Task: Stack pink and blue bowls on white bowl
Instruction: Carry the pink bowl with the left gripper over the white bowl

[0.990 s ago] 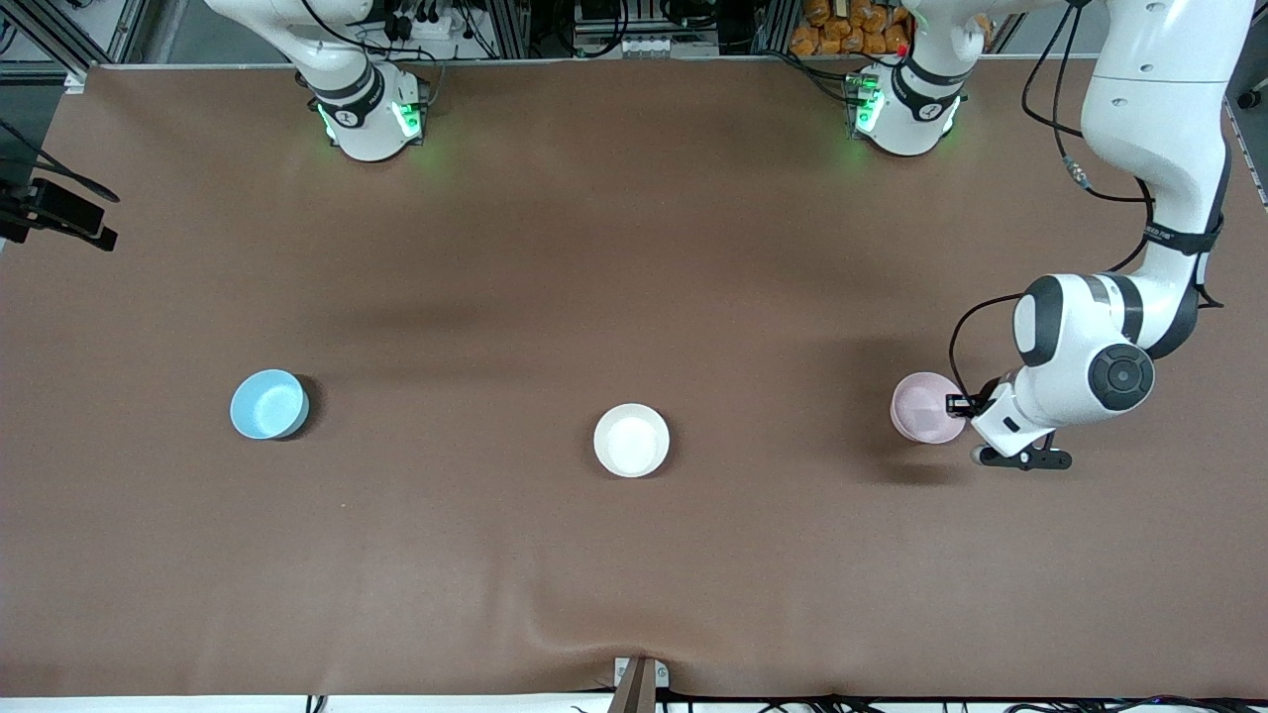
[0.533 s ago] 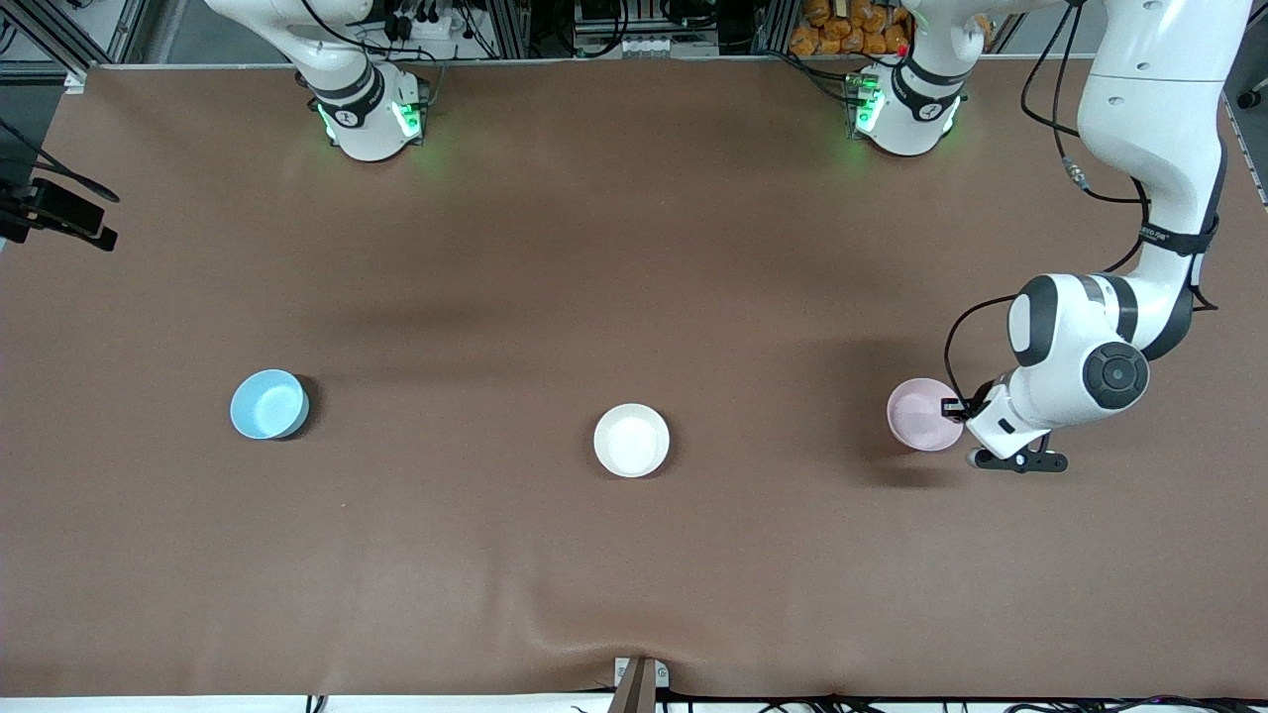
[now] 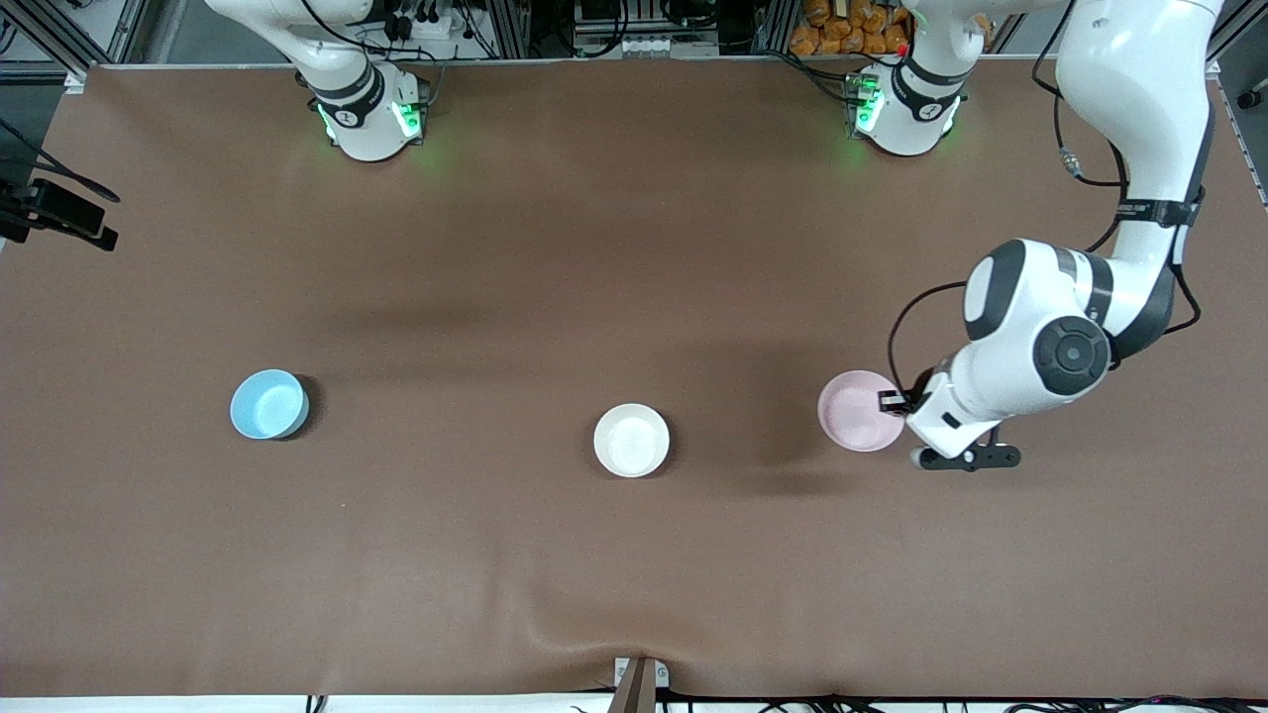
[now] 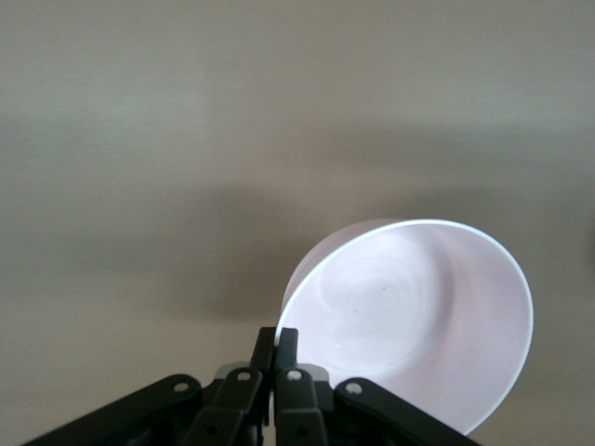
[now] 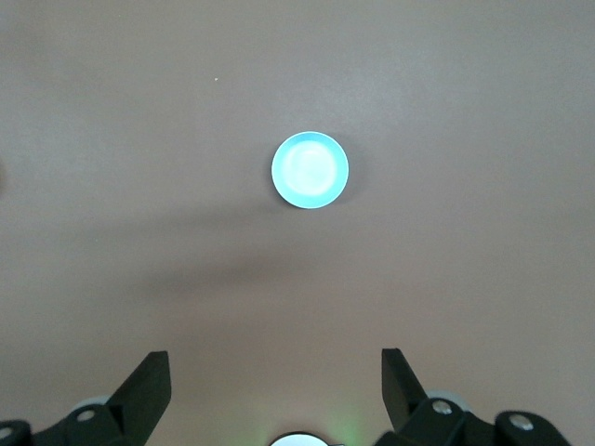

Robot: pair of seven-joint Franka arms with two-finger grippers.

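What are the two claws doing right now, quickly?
Left gripper: shut on the pink bowl rim, carrying it above the table.
Right gripper: open, empty, waiting high at the left edge of the table.

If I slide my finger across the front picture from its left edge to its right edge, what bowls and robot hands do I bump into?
Right gripper → blue bowl → white bowl → pink bowl → left gripper, pinching the pink bowl's rim.

A robotics lab: two white robot arms stand bolted by their green-lit bases along the edge of a wide table covered in brown matting, with aluminium framing, power strips and tangled cables crowded along that same edge.
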